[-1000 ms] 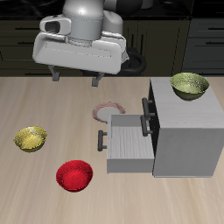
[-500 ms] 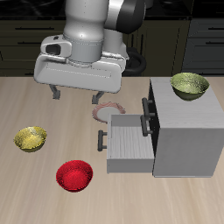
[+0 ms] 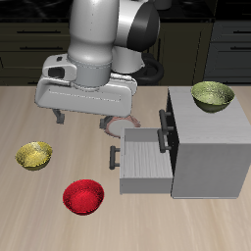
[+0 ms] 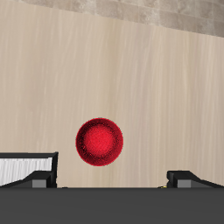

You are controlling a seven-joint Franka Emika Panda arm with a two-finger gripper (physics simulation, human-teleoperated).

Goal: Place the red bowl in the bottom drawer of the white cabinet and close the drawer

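The red bowl (image 3: 83,196) sits on the table near its front edge, beside the pulled-out bottom drawer (image 3: 145,162) of the white cabinet (image 3: 208,147). In the wrist view the red bowl (image 4: 99,142) lies ahead of the gripper, beyond its two fingers (image 4: 41,181). My gripper (image 3: 81,122) hangs open above the table, higher than the bowl and farther back. Nothing is between its fingers. The drawer is open and looks empty.
A yellow bowl (image 3: 34,155) rests on the table beside the red one. An olive-green bowl (image 3: 213,95) stands on the cabinet's top. A pink-rimmed plate (image 3: 125,123) lies on the table behind the drawer.
The arm has come down and moved toward the table's front edge, nearer the red bowl. The gripper stays open; nothing else has moved.
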